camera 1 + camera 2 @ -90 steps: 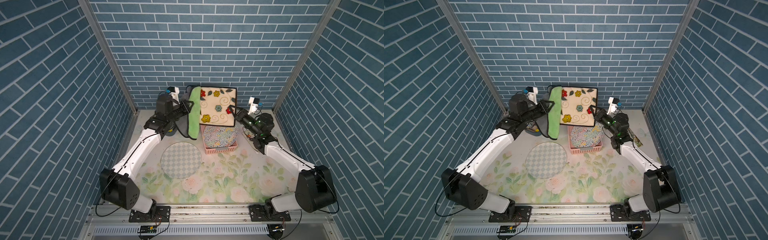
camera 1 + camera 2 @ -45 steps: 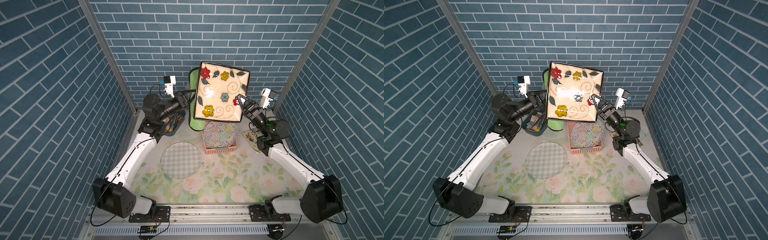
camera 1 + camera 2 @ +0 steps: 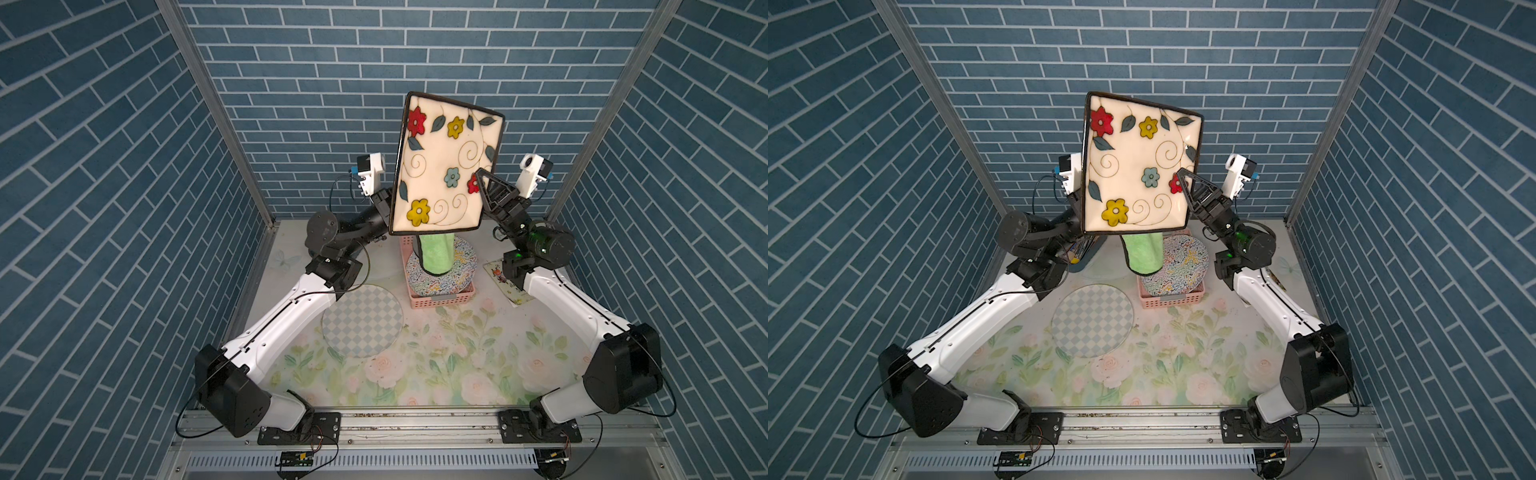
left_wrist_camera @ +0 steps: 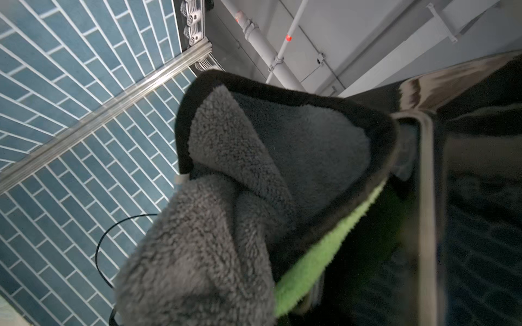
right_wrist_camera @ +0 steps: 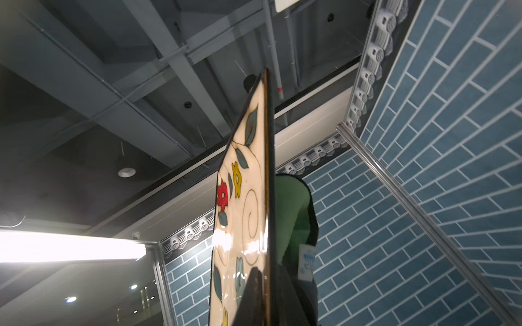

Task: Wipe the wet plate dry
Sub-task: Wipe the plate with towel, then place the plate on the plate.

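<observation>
A glossy square plate (image 3: 446, 162), cream with painted flowers and a dark rim, hangs tilted above the far end of the desk (image 3: 457, 353), its right edge pinched in the right tool (image 3: 483, 187). The left tool (image 3: 385, 203), largely hidden behind it, is clenched on a fleecy green-and-grey cloth (image 3: 435, 253) that in both top views shows only below the plate. Half a second ago the plate was lower, the cloth at its left edge.

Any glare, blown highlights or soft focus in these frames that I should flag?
Right wrist view: the ceiling lamp is blown out, and glare streaks the glazed face of the plate. Left wrist view: the grey cloth is sharp, its green edge soft. Both top views: evenly lit and sharp, no strong glare on the plate.
</observation>
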You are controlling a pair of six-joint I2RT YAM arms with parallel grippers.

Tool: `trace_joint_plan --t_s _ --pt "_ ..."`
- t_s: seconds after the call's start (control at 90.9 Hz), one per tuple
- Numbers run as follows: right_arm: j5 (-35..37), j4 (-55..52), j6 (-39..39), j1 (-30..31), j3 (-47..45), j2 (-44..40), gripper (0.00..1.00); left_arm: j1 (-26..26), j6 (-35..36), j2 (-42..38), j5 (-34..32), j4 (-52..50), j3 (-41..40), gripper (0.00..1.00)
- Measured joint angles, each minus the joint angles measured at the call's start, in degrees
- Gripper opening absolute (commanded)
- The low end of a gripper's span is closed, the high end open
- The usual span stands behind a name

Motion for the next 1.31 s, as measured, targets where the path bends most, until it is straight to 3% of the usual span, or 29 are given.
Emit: trace_joint_plan --t_s 0.154,0.297,0.396,0.528,0.638,0.737,0.869,1.001,1.166,1.309 --pt "3.7 1.8 2.3 -2.3 -6.0 -2.1 0.00 2.1 -0.9 0.0 1.2 -0.1 2.2 0.00" --pt "8.7 3.9 3.0 3.6 -12.6 -3.5 0.00 3.9 -1.6 2.3 0.5 -0.8 8.4 0.00" --pt "9.0 5.1 2.1 6.7 -11.2 -2.3 0.00 3.4 -1.8 2.7 -0.7 1.3 8.8 0.00" --pt "5.8 5.3 0.5 6.4 -3.3 2.1 0.00 1.6 -0.4 1.3 -2.5 2.5 4.1 0.00" --pt "4.2 3.6 0.6 2.6 -0.1 3.6 0.00 0.9 5.0 -3.2 -3.9 -4.6 -2.9 0.00" --pt "5.0 1.4 0.6 -2.6 -2.3 3.4 0.00 1.8 13.4 -8.9 -6.7 -18.4 -5.3 0.00" --pt "7.9 -5.1 -1.6 -7.0 -11.3 0.5 0.00 6.1 26.8 -16.6 -16.3 -39.8 -1.6 0.00" --pt "8.9 -15.0 -7.2 -6.4 -20.6 -2.2 0.00 10.7 37.1 -21.0 -29.9 -55.1 5.6 0.00" --pt "8.5 -28.5 -14.8 0.7 -27.8 -2.7 0.00 11.6 45.2 -23.1 -41.7 -63.5 8.3 0.00" --pt "8.6 -38.4 -23.3 10.3 -28.0 -1.8 0.00 11.7 48.0 -22.8 -46.2 -66.1 6.4 0.00"
